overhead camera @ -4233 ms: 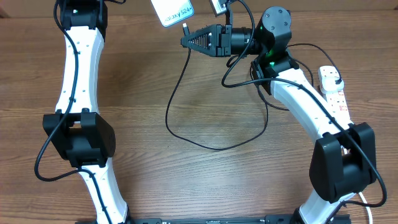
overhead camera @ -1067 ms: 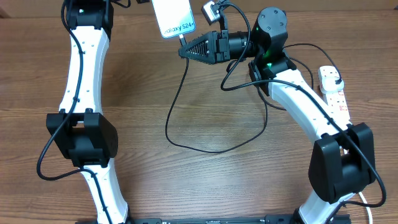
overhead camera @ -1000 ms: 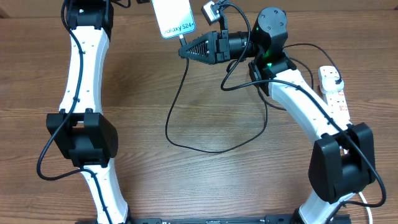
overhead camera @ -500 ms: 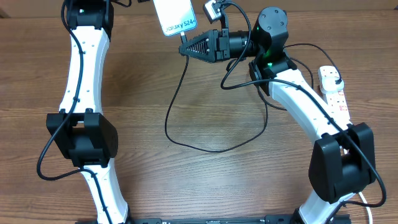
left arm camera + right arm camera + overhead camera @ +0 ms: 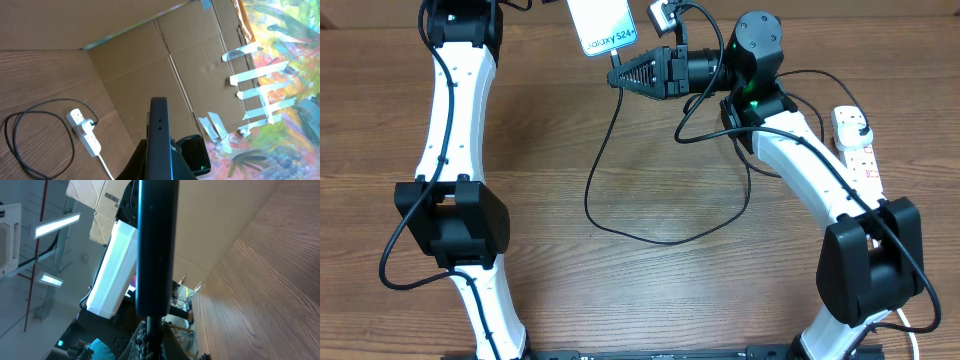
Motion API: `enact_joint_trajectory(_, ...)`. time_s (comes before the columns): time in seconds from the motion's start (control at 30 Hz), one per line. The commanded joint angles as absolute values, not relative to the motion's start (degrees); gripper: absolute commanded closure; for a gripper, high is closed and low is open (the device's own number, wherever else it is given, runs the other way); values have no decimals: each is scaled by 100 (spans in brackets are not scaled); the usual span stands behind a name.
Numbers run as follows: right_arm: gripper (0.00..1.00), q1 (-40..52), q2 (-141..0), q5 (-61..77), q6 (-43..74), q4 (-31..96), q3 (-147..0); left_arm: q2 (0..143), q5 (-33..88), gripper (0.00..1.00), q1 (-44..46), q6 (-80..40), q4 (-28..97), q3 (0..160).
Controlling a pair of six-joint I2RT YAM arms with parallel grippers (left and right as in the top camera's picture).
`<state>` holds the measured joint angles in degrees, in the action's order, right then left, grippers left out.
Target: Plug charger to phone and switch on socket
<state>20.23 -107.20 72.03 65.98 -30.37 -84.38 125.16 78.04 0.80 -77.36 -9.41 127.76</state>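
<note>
Overhead, my left gripper (image 5: pixel 159 167) pinches the phone (image 5: pixel 601 24) aloft at the far edge — right gripper (image 5: pixel 617 77) clamps the charger (image 5: pixel 601 150) by its tip just beside it; socket (image 5: pixel 856 150) on the table's (image 5: pixel 550 130) right, cardboard wall (image 5: pixel 150 55) behind

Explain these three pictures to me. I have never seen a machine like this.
These are two white-and-black robot arms at a wooden table, each ending in a two-finger claw. One picture looks straight down; the other two come from cameras on the wrists, looking along each claw. The left claw is shut on a Galaxy S24 phone, held up at the far edge. The right claw is shut on the tip end of a thin black charger cable, close beside the phone. That cable loops across the table to a white power strip on the right.
</note>
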Motion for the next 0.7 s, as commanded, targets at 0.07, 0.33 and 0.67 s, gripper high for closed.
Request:
enact_joint_trajectory(0.07,96,1944,-10556,6869,6595,-3074,-8530,12440,8538,94,307,-7579,-969,12862)
enact_joint_trajectory(0.33,96,1944,-10556,6864,6595,-3074,-8530,12440,8978,95,344,-7533,-967,12862)
enact_joint_trajectory(0.67,96,1942,-10556,6877,6593,-3074,-8530,12440,9050,95,353,-7516,-967,12862)
